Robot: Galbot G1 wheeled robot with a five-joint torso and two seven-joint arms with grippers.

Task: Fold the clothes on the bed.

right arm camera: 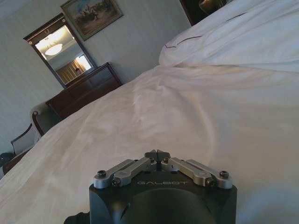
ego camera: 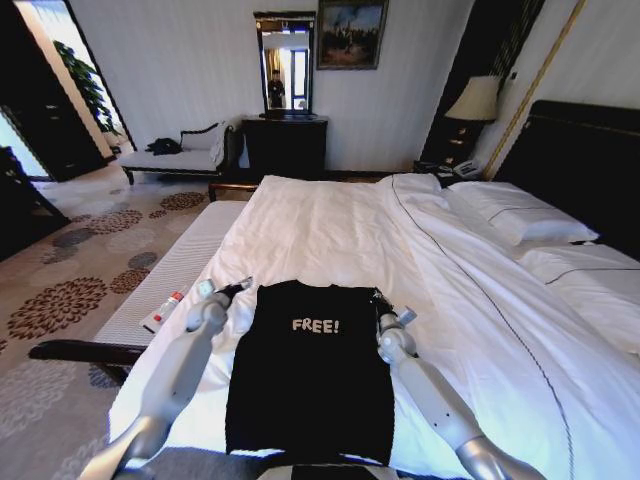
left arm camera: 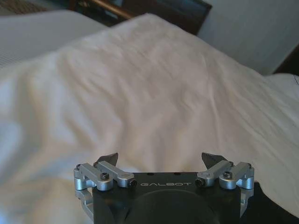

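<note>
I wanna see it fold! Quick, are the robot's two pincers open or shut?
Left pincer: open, holding nothing, beside the T-shirt.
Right pincer: shut, nothing seen between its tips.

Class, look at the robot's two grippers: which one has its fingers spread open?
The left gripper, beside the T-shirt, is open; the right gripper has its fingertips touching.

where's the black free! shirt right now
In the head view the black T-shirt lies flat on the near end of the bed, between the left gripper and right gripper at its top corners.
</note>
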